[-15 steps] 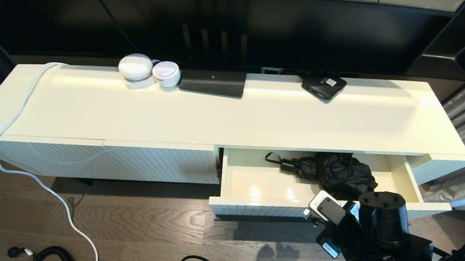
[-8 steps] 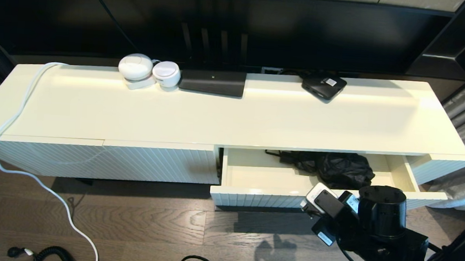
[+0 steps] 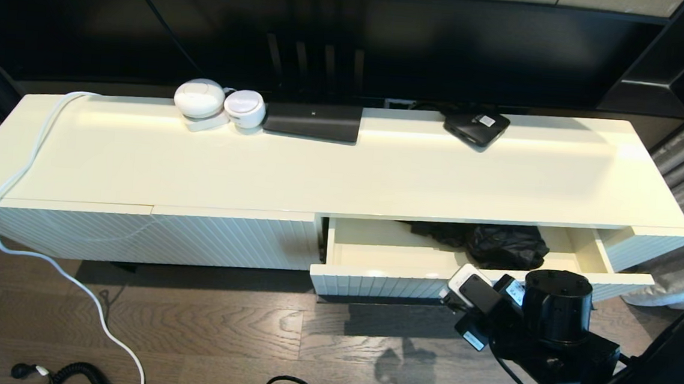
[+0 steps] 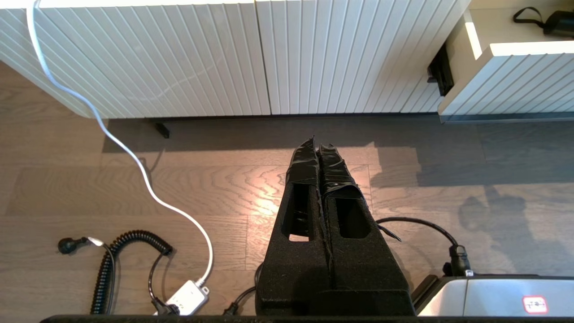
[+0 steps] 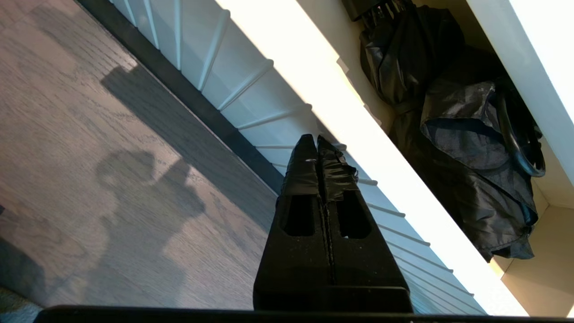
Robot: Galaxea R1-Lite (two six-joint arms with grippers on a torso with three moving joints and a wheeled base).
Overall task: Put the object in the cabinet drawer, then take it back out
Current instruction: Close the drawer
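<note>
I see the black folded umbrella [image 3: 498, 244] lying inside the cabinet drawer [image 3: 384, 282], toward its right half, with the drawer only partly out. My right gripper [image 5: 317, 140] has its fingers pressed together, holding nothing, tips against the ribbed drawer front. The left gripper [image 4: 317, 142] is likewise closed, empty, over the wooden floor [image 3: 188, 326].

At the head view's lower right, my own arm covers my right pincer [image 3: 452, 296] and part of the cabinet drawer [image 3: 372, 278] front. The cabinet top hides the back of the black umbrella [image 3: 504, 244] inside. My left pincer [image 4: 319, 146] appears only in its wrist view.
</note>
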